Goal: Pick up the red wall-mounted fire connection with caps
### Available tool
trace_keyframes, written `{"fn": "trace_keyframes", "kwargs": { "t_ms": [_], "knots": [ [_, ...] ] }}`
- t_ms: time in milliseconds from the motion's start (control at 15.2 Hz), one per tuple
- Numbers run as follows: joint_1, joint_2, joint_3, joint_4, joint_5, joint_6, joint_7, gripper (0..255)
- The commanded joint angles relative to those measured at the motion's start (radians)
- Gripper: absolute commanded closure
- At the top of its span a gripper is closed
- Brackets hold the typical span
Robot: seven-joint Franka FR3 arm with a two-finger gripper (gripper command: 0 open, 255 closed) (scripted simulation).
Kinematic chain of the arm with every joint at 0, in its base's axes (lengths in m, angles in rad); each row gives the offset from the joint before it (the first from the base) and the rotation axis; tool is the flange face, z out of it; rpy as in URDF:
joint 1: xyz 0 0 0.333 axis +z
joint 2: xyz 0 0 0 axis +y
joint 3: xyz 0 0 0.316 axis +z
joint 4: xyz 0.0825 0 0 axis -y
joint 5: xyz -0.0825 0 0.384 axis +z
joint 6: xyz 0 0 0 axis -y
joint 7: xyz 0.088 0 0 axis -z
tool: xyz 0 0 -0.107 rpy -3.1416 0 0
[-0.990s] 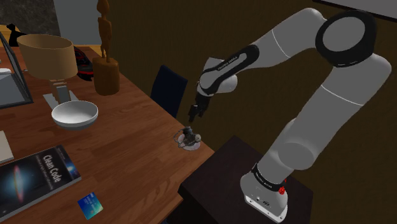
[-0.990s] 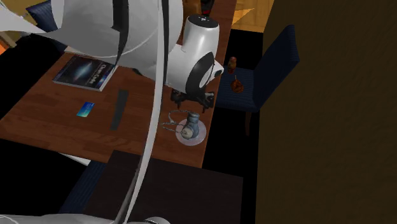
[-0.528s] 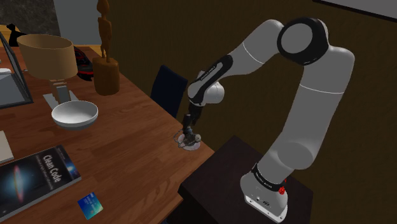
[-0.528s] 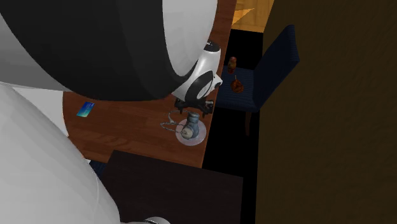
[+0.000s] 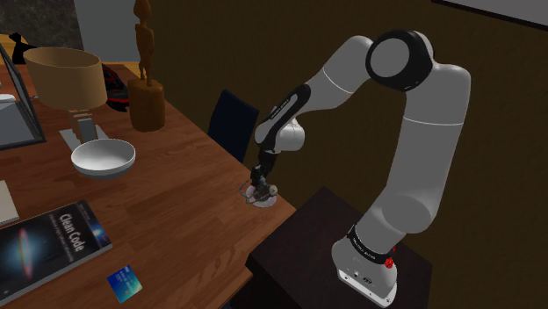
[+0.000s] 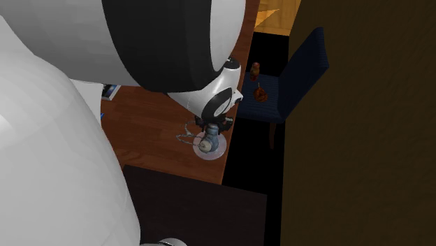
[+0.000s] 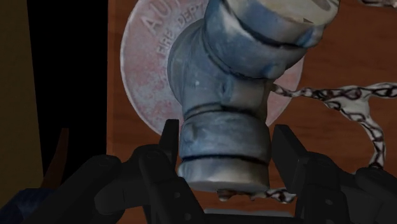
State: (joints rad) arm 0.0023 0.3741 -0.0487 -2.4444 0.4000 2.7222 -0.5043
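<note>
Fire connection (image 7: 235,57), grey-blue pipe on a round pinkish plate, sits at the wooden table (image 5: 176,202) edge beside the stand (image 5: 307,255); gripper (image 7: 226,130) over it, fingers (image 7: 167,137) open, straddling the pipe, not clamped

Count was 1 each: arm (image 5: 413,132), stand (image 5: 303,241), table (image 5: 184,211), chair (image 5: 232,123) upper middle; lamp (image 5: 63,77), carved figure (image 5: 146,75) and bowl (image 5: 103,158) upper left; book (image 5: 44,246) and card (image 5: 125,283) lower left; grey-blue fire connection (image 5: 261,192) at centre.
</note>
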Motion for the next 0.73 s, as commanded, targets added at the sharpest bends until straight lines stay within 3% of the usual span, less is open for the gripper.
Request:
{"fn": "trace_keyframes", "kwargs": {
  "t_ms": [0,660],
  "knots": [
    [-0.001,0.003,0.002,0.000,0.002,0.003,-0.002,255],
    [0.006,-0.026,-0.009,-0.007,-0.013,-0.019,0.011,255]
  ]
}}
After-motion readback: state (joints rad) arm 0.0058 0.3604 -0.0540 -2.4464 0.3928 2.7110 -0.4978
